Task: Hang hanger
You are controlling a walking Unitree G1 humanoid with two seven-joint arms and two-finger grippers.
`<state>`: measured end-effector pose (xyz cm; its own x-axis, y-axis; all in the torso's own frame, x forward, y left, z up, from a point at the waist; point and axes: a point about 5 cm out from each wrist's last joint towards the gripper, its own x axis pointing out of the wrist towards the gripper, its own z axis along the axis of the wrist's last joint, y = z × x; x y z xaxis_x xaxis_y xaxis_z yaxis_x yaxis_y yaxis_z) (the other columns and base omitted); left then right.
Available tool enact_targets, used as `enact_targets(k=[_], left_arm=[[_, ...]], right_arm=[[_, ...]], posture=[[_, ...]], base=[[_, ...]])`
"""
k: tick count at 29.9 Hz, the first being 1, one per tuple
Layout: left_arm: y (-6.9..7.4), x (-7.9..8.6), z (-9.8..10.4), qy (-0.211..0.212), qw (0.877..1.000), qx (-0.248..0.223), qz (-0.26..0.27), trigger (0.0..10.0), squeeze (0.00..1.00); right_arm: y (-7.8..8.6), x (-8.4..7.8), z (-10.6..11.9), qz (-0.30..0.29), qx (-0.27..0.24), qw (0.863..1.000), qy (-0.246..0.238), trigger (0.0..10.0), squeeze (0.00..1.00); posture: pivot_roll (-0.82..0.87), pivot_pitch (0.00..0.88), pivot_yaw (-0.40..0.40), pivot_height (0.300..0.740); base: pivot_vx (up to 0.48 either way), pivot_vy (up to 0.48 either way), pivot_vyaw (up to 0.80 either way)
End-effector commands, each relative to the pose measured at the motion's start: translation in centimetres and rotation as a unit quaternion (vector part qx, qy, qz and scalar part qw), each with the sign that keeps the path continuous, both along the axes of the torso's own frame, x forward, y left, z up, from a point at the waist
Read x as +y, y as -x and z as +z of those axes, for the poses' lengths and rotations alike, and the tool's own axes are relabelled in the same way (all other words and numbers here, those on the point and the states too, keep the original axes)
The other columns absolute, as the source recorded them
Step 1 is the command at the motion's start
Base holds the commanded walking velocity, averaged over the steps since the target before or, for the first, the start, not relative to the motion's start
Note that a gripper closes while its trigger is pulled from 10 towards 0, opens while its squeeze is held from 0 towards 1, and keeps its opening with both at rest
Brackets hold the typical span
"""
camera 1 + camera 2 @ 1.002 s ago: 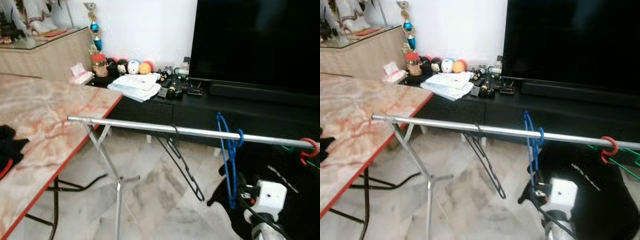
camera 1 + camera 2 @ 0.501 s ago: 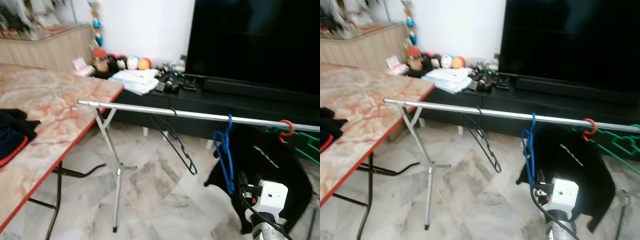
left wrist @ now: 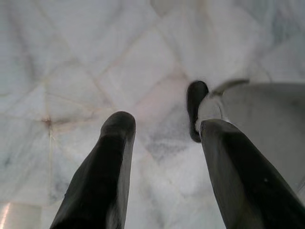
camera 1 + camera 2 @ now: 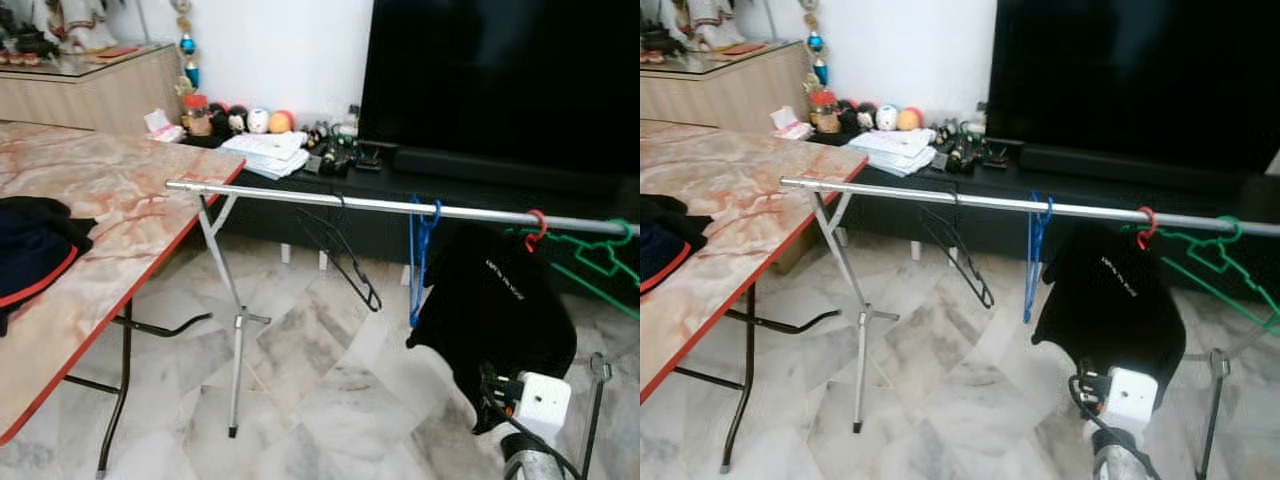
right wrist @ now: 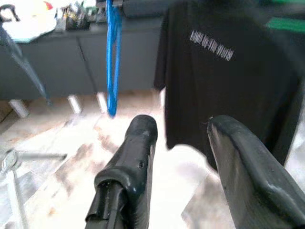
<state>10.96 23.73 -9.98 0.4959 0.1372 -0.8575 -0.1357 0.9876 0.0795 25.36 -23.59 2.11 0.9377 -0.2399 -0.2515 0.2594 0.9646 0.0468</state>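
Blue hanger [image 4: 417,262]: hooked on the metal rail [image 4: 300,197], hung straight down, between the black hanger and the black shirt; also seen in the right wrist view, held by nothing.
Black hanger [image 4: 341,256]: hooked on the rail, to the robot's left of the blue one, tilted at a slant.
Red hook [image 4: 534,224]: looped on the rail, just above the black shirt [image 4: 495,315], which is draped below the rail.
Green hanger [image 4: 596,262]: hung at the far right end of the rail, beside the shirt.
Rail: silver, run nearly level across the scene, carried on a thin metal stand [image 4: 236,335] on the marble floor [image 4: 310,390].
Right gripper [image 5: 183,138]: fingers spread apart, nothing between them; pointed toward the shirt and the blue hanger, touching neither; wrist with white box seen low at the right in the head views.
Left gripper [image 3: 162,125]: fingers apart, nothing held, pointed down at the pale floor.
Table [image 4: 110,215]: marbled top with red edge, on the robot's left, dark clothing [image 4: 30,245] laid on it.
Television [image 4: 500,85]: large black screen behind the rail, on a low dark cabinet [image 4: 300,215] with papers and small items on top.
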Motion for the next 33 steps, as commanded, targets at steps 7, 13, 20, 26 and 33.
enact_targets(k=[7,13,20,26,33], left_arm=[[0.2,0.0,-0.1,0.000,1.000,0.003,0.007,10.0,0.00],[0.3,0.1,-0.1,-0.002,1.000,0.003,0.011,10.0,0.00],[0.4,0.2,-0.1,-0.004,1.000,0.007,0.008,10.0,0.00],[0.3,0.2,-0.1,-0.004,1.000,0.005,0.008,10.0,0.00],[0.3,0.1,-0.1,-0.004,1.000,0.005,0.005,10.0,0.00]], right_arm=[[5.7,1.5,-8.7,0.016,0.258,0.965,-0.036,10.0,0.00],[7.7,2.5,-10.2,0.012,0.312,0.949,-0.053,10.0,0.00],[7.2,4.1,-10.4,0.004,0.307,0.949,-0.078,10.0,0.00],[6.6,3.6,-10.0,-0.001,0.302,0.950,-0.075,10.0,0.00],[7.2,4.0,-10.4,0.003,0.309,0.948,-0.076,10.0,0.00]], posture=[[0.04,0.000,0.025,0.740],[0.06,0.000,0.030,0.740],[0.04,0.000,0.043,0.740],[0.04,0.000,0.040,0.740],[0.03,0.000,0.040,0.740]], base=[[0.000,0.000,0.00],[0.000,0.000,0.00],[0.000,0.000,0.00],[0.000,0.000,0.00],[0.000,0.000,-0.52]])
